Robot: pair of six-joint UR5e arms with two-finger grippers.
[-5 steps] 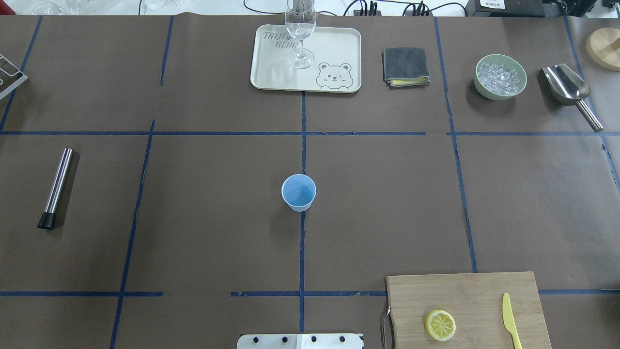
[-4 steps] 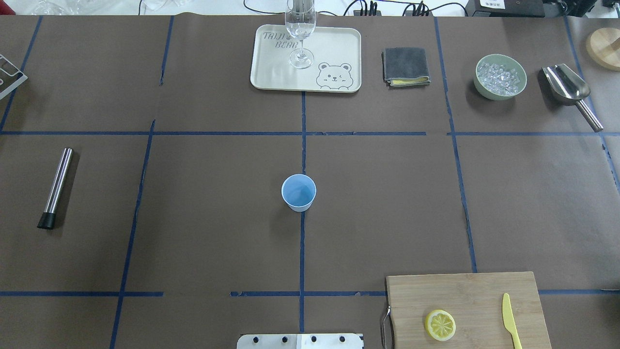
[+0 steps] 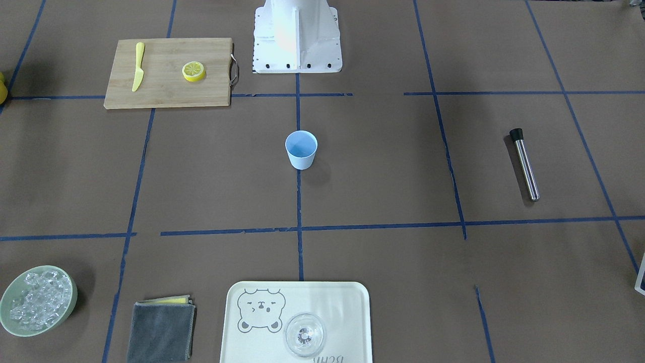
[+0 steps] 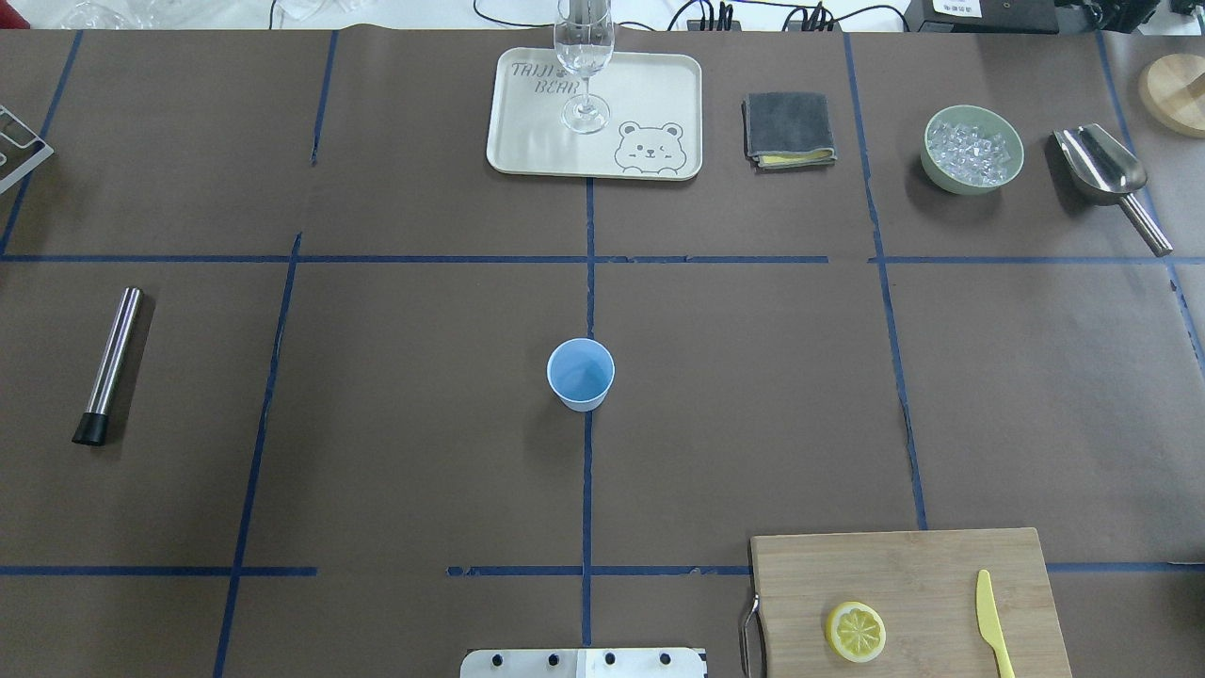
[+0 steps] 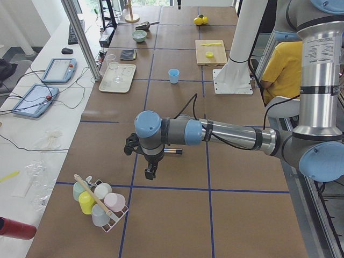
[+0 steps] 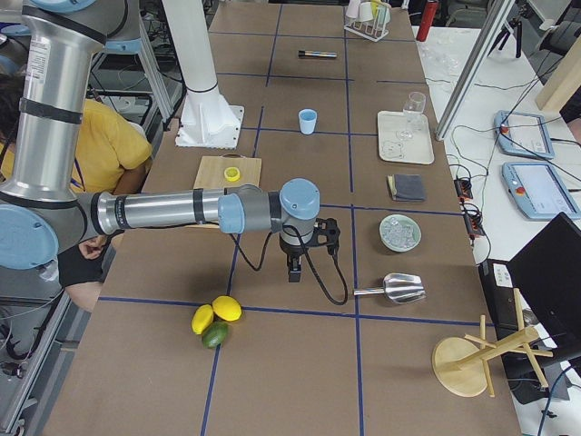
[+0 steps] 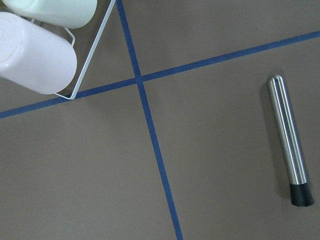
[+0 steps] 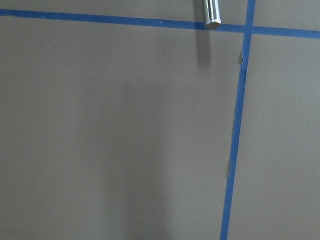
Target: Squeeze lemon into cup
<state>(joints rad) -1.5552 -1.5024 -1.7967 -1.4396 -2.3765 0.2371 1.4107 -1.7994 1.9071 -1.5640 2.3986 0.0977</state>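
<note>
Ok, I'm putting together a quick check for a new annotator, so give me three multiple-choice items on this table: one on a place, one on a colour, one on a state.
1. What colour is the cup? A green; B light blue; C red.
2. Where does the lemon slice lie? A in the cup; B on a plate; C on the cutting board, apart from the knife.
3. How does the cup stand? A upright, mouth up; B on its side; C upside down.
Answers: 1 B, its wall and inside show pale blue. 2 C, the slice rests on the wood in both table views. 3 A, its open rim faces up in the overhead view.
</note>
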